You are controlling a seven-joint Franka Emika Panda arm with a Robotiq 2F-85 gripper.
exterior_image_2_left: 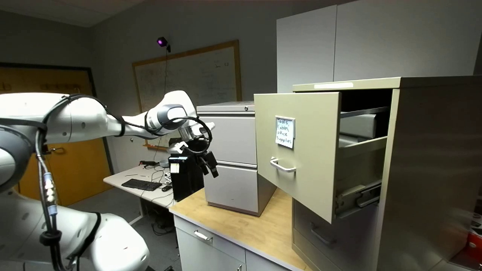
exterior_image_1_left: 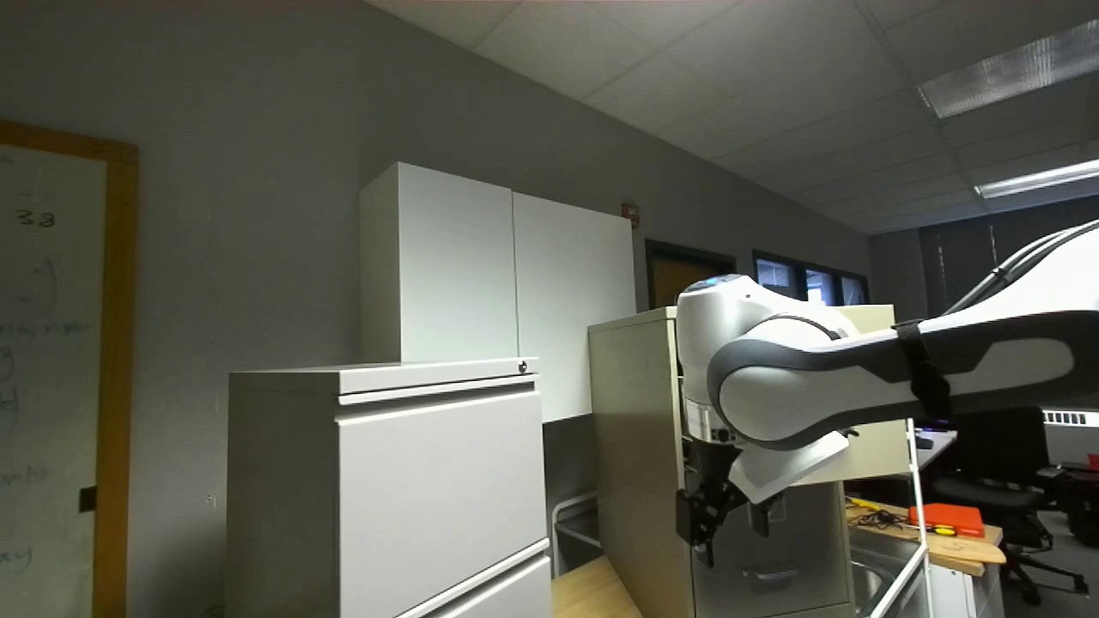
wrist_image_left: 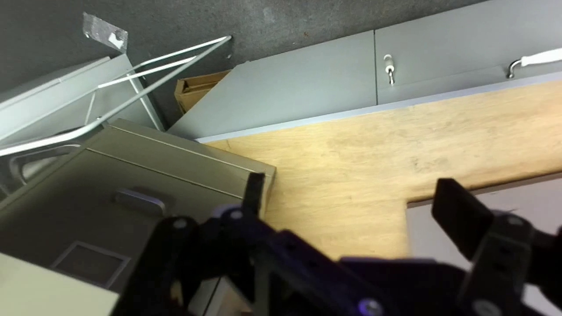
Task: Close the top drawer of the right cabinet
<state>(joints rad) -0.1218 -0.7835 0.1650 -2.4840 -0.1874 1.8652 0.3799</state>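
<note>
Beige metal forms the right cabinet [exterior_image_2_left: 433, 169], which stands at one end of the wooden tabletop [exterior_image_2_left: 233, 199]. A hard shove could shift it, as no fastening is visible.

Near the corner at the opposite end, set back from the front edge, stands the grey cabinet [exterior_image_2_left: 233, 143]. A wide sideways swing could strike it.

The top drawer [exterior_image_2_left: 310, 154], uppermost in the right cabinet, is pulled well out on the front-edge side of the tabletop. Judgement: closing is not yet done. An off-centre push is the likely cause of jamming. Below it, the lower drawer [exterior_image_2_left: 350, 233] would take the push instead if contact were made too low.

The pincer [wrist_image_left: 351, 186] is released: its fingers [wrist_image_left: 461, 215] are spread wide, with nothing between them. It is apart from the top drawer; whether it hangs over the tabletop or ahead of the front edge cannot be told.

The exposed drawer slide [exterior_image_2_left: 359, 199] could pinch a misplaced fingertip. The handle [exterior_image_2_left: 282, 165] projects; spread fingers straddling it may snag. Prefer contact on flat metal.
</note>
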